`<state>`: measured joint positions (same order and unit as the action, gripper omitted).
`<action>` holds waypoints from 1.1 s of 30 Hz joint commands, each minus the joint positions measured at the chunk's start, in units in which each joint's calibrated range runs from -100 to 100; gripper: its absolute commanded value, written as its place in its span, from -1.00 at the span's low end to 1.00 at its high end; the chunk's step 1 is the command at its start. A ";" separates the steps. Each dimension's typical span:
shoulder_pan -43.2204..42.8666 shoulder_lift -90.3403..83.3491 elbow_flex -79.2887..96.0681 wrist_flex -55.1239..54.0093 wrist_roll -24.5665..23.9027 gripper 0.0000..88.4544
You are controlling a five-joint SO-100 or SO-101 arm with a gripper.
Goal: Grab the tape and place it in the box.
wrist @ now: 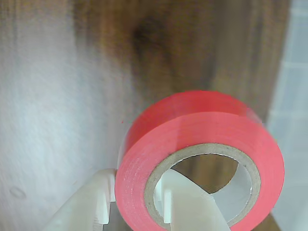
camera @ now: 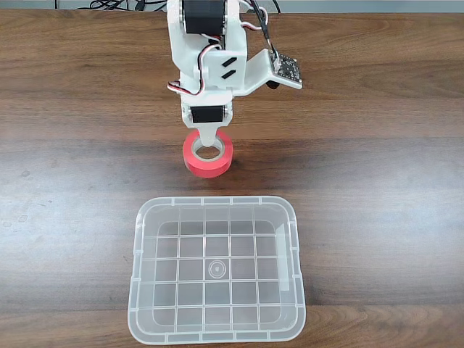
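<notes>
The red tape point(camera: 196, 161) is held above the wooden table, just beyond the far rim of the clear box point(camera: 142, 217). My gripper point(camera: 207, 145) reaches down onto it from the arm at the top of the fixed view. One white finger point(wrist: 187, 207) is inside the beige core and the other finger point(wrist: 94, 202) is outside the roll, so the jaws are shut on the roll's wall. In the wrist view the tape point(wrist: 202, 130) looks tilted and fills the lower middle. The box's translucent wall point(wrist: 294, 96) shows at the right edge.
The dark wooden table point(camera: 72, 181) stretches out on both sides of the tape and box. The arm's white body and a small circuit board point(camera: 287, 69) hang over the far part of the table. Cables lie along the back edge.
</notes>
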<state>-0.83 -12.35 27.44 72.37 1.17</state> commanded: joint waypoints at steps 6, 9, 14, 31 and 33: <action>0.31 -6.64 -12.06 5.37 0.20 -0.91; 0.31 -6.64 -12.33 6.22 0.14 -0.91; 0.31 -6.16 -19.68 8.96 -0.01 -0.91; -1.73 21.36 -62.26 11.27 -0.75 -0.91; -1.81 26.27 -67.34 11.19 -0.75 -0.91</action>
<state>-2.63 6.40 -23.47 83.64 0.65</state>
